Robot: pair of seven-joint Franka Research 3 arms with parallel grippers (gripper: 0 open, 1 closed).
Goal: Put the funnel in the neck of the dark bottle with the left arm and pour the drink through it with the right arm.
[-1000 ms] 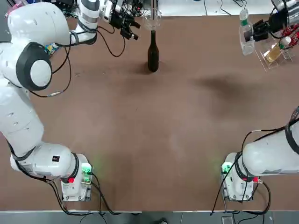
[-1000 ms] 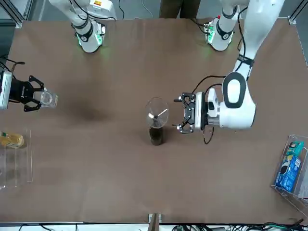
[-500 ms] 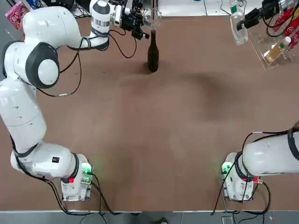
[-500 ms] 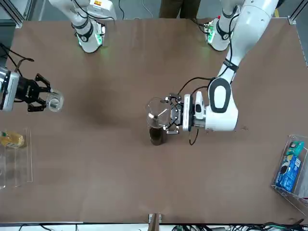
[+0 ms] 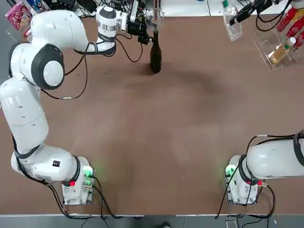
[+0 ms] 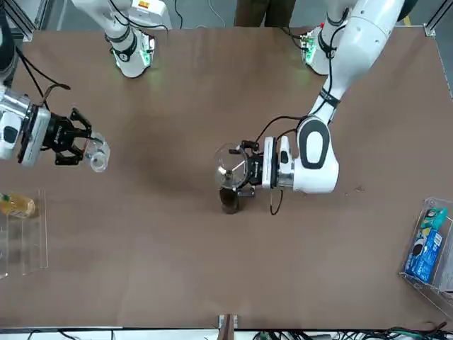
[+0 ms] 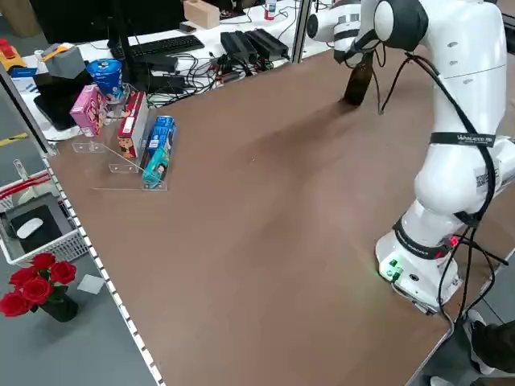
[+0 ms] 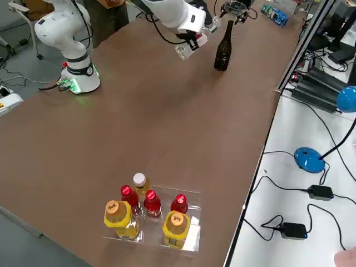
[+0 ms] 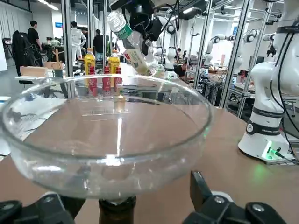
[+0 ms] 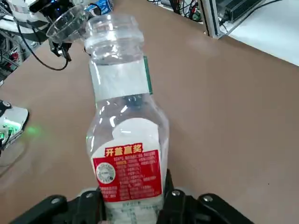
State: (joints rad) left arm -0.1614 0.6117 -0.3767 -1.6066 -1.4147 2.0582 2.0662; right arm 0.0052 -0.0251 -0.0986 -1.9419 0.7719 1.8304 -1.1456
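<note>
Black-fingered and spread apart, the left end effector [image 6: 246, 168] reaches level toward the small clear cone-shaped glass funnel [image 6: 231, 167], one finger on either side of its stem just under the wide bowl; whether the fingers [image 9: 202, 189] touch the glass cannot be told. That funnel sits upright in the neck of the tall black glass wine-style bottle [image 5: 155, 53], which stands on the brown tabletop [image 5: 161, 133] near its far edge, a little left of centre in the top view. Behind the end effector, the large white left arm [image 5: 33, 76] bends over the far left part of the tabletop.

At the far right, the right end effector [image 6: 69, 137] is clamped on the base of the small clear plastic drink bottle [image 10: 125, 135]. This bottle has a pale label with a green edge near its neck and a red one lower down; it is tipped over, its uncapped mouth pointing toward the funnel, well apart from it and raised above the tabletop. Farther right, red and yellow bottles [image 8: 149, 212] stand in a clear tray [image 8: 190, 243].
</note>
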